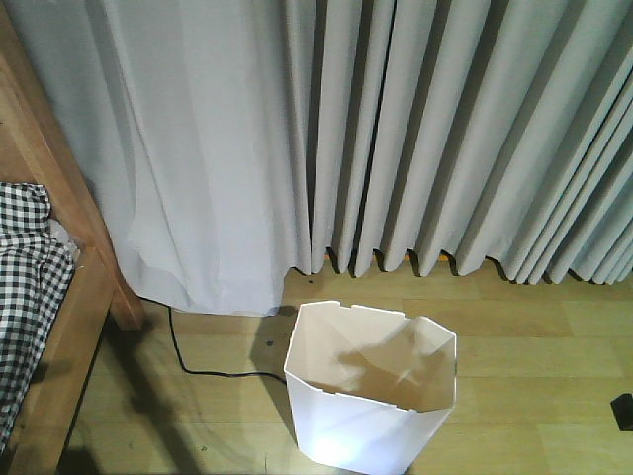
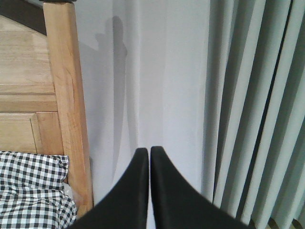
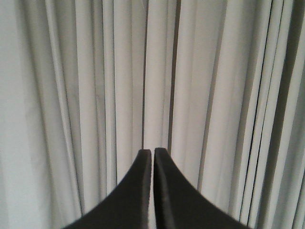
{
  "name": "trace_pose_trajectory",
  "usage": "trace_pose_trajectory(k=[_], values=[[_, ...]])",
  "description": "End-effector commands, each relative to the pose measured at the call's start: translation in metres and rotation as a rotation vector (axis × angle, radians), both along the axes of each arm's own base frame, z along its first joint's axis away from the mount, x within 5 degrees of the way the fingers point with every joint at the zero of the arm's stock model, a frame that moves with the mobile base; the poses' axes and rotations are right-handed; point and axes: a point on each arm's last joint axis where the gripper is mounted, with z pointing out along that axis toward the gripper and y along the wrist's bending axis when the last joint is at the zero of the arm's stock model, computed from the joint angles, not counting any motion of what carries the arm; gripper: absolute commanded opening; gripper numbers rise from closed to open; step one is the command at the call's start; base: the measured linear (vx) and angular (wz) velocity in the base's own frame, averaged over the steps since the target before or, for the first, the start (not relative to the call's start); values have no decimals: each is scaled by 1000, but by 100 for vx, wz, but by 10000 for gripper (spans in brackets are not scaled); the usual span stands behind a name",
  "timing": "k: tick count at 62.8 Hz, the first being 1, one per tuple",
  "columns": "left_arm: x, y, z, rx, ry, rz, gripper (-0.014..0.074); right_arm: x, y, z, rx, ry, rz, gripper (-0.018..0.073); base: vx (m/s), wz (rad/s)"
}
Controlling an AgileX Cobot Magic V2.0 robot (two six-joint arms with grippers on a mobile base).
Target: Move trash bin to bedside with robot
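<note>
White faceted plastic trash bin (image 1: 371, 396) stands near wooden-framed gingham bed (image 1: 59, 327); your left claw (image 2: 149, 157), right claw (image 3: 152, 160) closed, empty

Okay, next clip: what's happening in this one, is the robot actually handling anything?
Nothing is being held right now. The white trash bin stands upright on the wooden floor in front of the grey curtains, apart from the wooden bed with checked bedding at the left. Both the left claw and the right claw are shut and empty, pointed at the curtains rather than the bin.
</note>
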Motion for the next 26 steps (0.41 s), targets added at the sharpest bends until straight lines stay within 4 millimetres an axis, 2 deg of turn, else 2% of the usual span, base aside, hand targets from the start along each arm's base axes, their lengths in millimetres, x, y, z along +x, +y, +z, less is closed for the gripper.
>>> trace_pose_trajectory(k=[1, 26], values=[[1, 0, -2, -12, -60, -1, -6, 0, 0, 0, -10, -61, 1, -10, 0, 0], [1, 0, -2, -12, -60, -1, -6, 0, 0, 0, -10, -61, 1, -10, 0, 0]])
